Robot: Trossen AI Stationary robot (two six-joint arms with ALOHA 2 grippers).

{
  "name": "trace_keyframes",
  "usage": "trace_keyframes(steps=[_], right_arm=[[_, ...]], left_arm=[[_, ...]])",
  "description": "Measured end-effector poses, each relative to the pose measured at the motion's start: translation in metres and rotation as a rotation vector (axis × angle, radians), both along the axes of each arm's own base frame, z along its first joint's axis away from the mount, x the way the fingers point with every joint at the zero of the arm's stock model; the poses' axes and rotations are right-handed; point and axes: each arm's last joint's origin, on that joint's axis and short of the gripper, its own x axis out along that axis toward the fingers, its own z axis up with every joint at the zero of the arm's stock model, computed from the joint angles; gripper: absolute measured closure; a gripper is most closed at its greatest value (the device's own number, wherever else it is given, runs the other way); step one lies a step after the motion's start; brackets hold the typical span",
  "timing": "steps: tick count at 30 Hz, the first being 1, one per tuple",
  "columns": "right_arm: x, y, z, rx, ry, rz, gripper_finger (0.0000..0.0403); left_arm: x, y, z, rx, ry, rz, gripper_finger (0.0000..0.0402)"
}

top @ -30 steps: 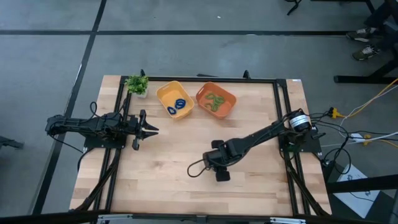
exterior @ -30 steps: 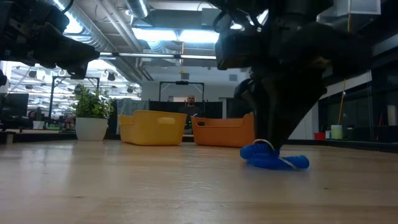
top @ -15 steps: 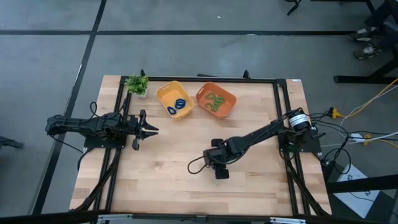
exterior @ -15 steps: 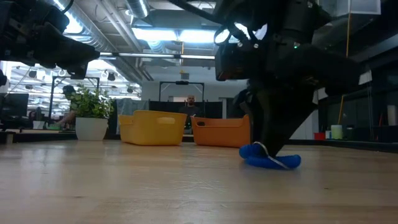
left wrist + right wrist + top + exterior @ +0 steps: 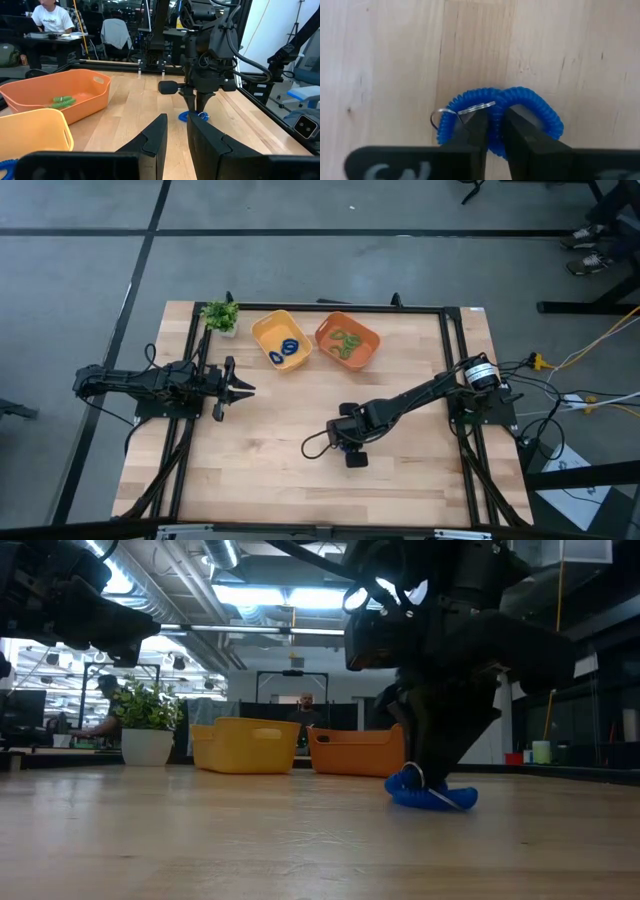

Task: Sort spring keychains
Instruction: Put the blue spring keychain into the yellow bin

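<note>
Step in hand: gripping the last loose blue keychain (image 5: 501, 119) on the table (image 5: 280, 450), by my reading, so it can go to a tray.
Right gripper (image 5: 493, 131): down at the table surface near the middle front, its two fingers pinched onto the blue coil where the loop folds over itself. The gap between them is narrow and filled with coil, so I judge it clenched on the keychain.
Keychain position: lying on the wood, not yet lifted; in the low view it sits under the gripper, touching the table. Its small metal ring (image 5: 441, 118) sticks out to one side, outside the fingers.
Left gripper (image 5: 243, 389): waits at the left side of the table, well apart from the work, fingers parted and holding nothing.
Destination: the yellow tray (image 5: 266, 330) at the back already holds blue keychains (image 5: 287, 349); the orange tray (image 5: 367, 332) just beside it holds green keychains (image 5: 345, 343). Blue likely belongs in the yellow one.
Doing it well: lift straight up first, since a springy coil can slip or stretch if dragged. Check that both strands are caught before travelling.
Risk: the dangling ring may snag the tray rim; come in high and let go over the tray's middle.
Also there: a small plant (image 5: 220, 314) at the back left corner, clear of the path.
</note>
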Motion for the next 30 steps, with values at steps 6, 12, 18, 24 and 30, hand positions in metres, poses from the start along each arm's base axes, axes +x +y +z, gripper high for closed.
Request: trace_keyframes(steps=[6, 12, 18, 24, 30], right_arm=[[0.001, 0.0007, 0.0004, 0.017, -0.008, 0.003, 0.0322], [0.0029, 0.0026, 0.0015, 0.062, -0.022, 0.017, 0.0319], [0.0023, 0.0041, 0.0016, 0.112, -0.007, 0.038, 0.0319], [0.0021, 0.0046, 0.0017, 0.129, -0.001, 0.046, 0.0321], [0.0021, 0.0046, 0.0016, 0.128, -0.001, 0.049, 0.0356]], left_arm=[[0.0, 0.0, 0.0, 0.0, 0.0, 0.0, 0.0332], [0.0, 0.0, 0.0, 0.0, 0.0, 0.0, 0.0331], [0.0, 0.0, 0.0, 0.0, 0.0, 0.0, 0.0331], [0.0, 0.0, 0.0, 0.0, 0.0, 0.0, 0.0331], [0.0, 0.0, 0.0, 0.0, 0.0, 0.0, 0.0331]])
